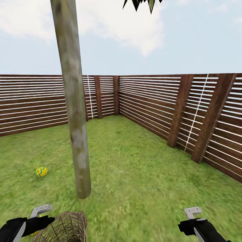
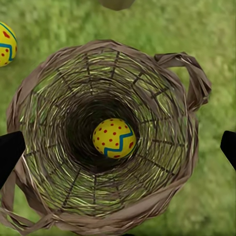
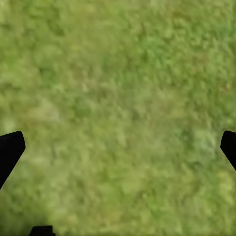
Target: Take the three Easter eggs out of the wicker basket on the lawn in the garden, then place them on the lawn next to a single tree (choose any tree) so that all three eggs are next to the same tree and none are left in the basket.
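Partly complete: left end effector (image 2: 118, 147) spread wide above wicker basket (image 2: 191, 83) holding one egg (image 2: 114, 138), second egg (image 1: 41, 171) on lawn (image 1: 141, 174) near tree (image 1: 79, 148), third on lawn just left of basket, right end effector (image 3: 118, 147) wide, empty.

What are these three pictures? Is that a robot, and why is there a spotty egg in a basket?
Yes, it is a robot in a computer-made garden. The big picture comes from a camera on its head, looking over its two arms: left gripper, right gripper. The other two pictures come from cameras on its wrists. The left wrist camera looks straight down into the round brown woven wicker basket, where one yellow egg with a blue zigzag and red dots lies at the bottom. A second matching egg lies on the green grass lawn near the pale bare tree trunk. The right wrist camera looks down at grass. Both sets of jaws are open and hold nothing. A brown slatted wooden fence surrounds the lawn.
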